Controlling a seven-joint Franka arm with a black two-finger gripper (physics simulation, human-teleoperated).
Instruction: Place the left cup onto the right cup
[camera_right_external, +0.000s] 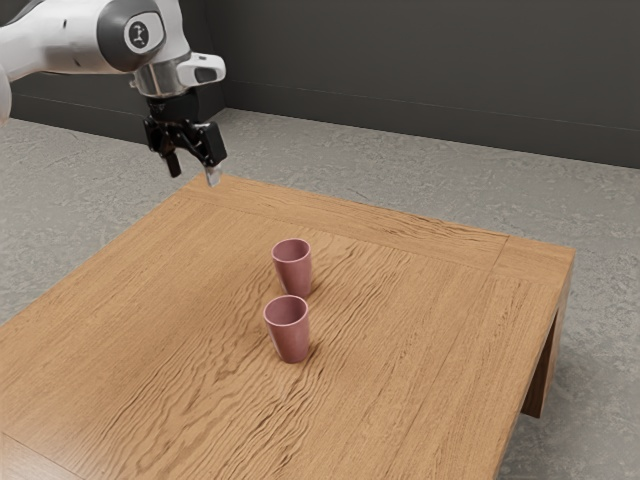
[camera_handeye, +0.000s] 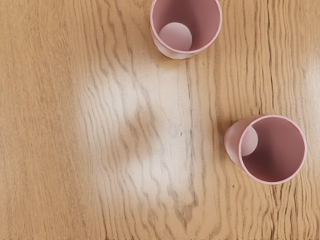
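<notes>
Two pink cups stand upright and empty near the middle of the wooden table (camera_right_external: 420, 340). One cup (camera_right_external: 292, 265) is farther back, the other cup (camera_right_external: 288, 327) is nearer the front, and a small gap separates them. From the wrist camera I look down into both, one cup (camera_handeye: 186, 27) and the other cup (camera_handeye: 270, 148). My gripper (camera_right_external: 193, 172) hangs high above the table's far corner at the exterior view's left, well away from both cups. Its fingers stand apart with nothing between them.
The table's far edge (camera_right_external: 350, 205) runs just under my gripper, and the right edge (camera_right_external: 545, 330) drops to a grey floor. A dark wall stands behind the table.
</notes>
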